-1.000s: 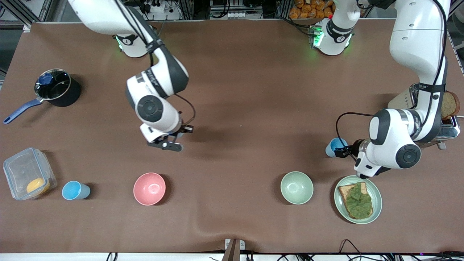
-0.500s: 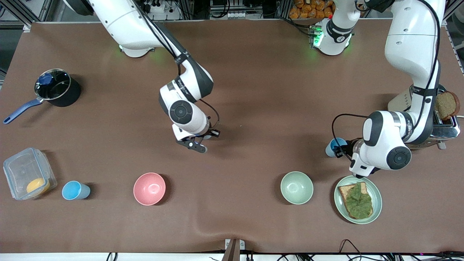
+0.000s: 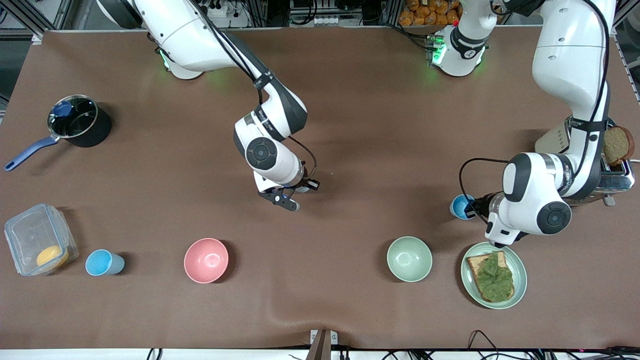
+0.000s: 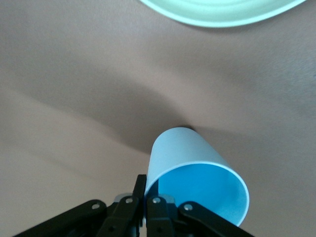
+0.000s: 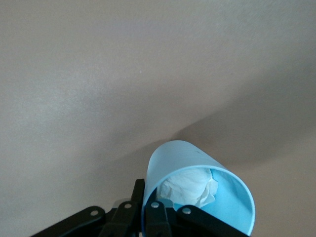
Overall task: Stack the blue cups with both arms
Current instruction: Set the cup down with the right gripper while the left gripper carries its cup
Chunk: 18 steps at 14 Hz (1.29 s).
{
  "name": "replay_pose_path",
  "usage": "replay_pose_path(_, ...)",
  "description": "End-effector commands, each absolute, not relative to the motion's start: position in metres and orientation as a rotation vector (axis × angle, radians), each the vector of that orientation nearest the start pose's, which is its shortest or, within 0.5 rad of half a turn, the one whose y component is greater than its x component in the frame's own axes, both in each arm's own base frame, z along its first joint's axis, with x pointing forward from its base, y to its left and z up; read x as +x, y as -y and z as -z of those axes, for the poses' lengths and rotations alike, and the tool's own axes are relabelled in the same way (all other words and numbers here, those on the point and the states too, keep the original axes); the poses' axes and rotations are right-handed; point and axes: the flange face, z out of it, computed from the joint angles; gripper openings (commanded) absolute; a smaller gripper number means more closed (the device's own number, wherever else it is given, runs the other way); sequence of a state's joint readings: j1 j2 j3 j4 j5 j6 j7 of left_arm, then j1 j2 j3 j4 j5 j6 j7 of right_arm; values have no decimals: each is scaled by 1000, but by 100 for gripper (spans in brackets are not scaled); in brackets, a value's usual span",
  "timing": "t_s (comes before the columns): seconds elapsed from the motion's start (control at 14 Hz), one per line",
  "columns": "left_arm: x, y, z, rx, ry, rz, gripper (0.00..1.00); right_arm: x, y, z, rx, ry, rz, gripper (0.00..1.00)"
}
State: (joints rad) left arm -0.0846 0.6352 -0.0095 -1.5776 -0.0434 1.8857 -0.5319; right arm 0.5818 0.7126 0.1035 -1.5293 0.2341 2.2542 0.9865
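Blue cups are gripped by the rim, one (image 3: 460, 206) in the left gripper (image 3: 471, 208) and one (image 5: 200, 195) in the right gripper (image 3: 286, 201), both standing on the brown table (image 3: 350, 125), so stacking is judged not yet done.

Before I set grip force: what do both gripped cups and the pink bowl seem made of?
Plain cup in left claw: likely thin plastic, smooth matte wall. Stuffed cup in right claw: same look, crumpled white paper inside. Pink bowl: glossy highlight; ceramic or plastic.
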Motion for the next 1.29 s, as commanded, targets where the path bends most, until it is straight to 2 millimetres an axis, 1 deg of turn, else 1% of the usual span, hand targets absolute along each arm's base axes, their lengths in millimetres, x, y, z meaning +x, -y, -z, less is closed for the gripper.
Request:
replay_pose_path(0.0,657,73,-283,-2979,703,-422,0,554,-457,-235,-2846,-722,-273,9)
replay_pose_path(0.07,657,82,-290,-2993,685,-413,0,559,-450,-236,-2833,-757,-280,54)
replay_pose_path(0.14,657,84,-295,-3004,688,-408,0,560,-452,-248,-2830,-743,-256,100)
replay_pose_path(0.21,657,84,-299,-3009,693,-401,0,565,-449,-261,-2824,-746,-243,100)
replay_pose_path(0.36,659,79,-307,-3016,709,-386,0,581,-430,-288,-2827,-761,-271,100)
replay_pose_path(0.5,659,78,-308,-3025,726,-393,0,585,-425,-317,-2850,-744,-298,100)
replay_pose_path(0.57,659,79,-309,-3035,738,-396,0,593,-410,-338,-2850,-763,-294,100)
replay_pose_path(0.64,660,84,-315,-3055,755,-395,0,597,-398,-356,-2842,-778,-287,100)
replay_pose_path(0.71,660,97,-321,-3067,764,-395,0,607,-377,-375,-2836,-805,-268,100)
replay_pose_path(0.79,656,120,-324,-3073,748,-403,0,613,-357,-389,-2872,-781,-238,100)
replay_pose_path(0.86,651,143,-326,-3074,747,-407,0,617,-342,-403,-2953,-658,-162,100)
replay_pose_path(0.93,648,161,-329,-3072,763,-409,0,625,-318,-415,-3009,-558,-107,100)
replay_pose_path(1.0,642,189,-334,-3078,767,-416,0,633,-288,-429,-3024,-518,-108,100)
replay_pose_path(1.07,635,214,-337,-3074,797,-426,0,637,-259,-439,-3039,-485,-138,100)
replay_pose_path(1.14,627,239,-342,-3069,825,-431,0,643,-226,-448,-3053,-416,-163,100)
replay_pose_path(1.21,618,268,-348,-3068,844,-437,0,650,-194,-452,-3060,-334,-171,100)
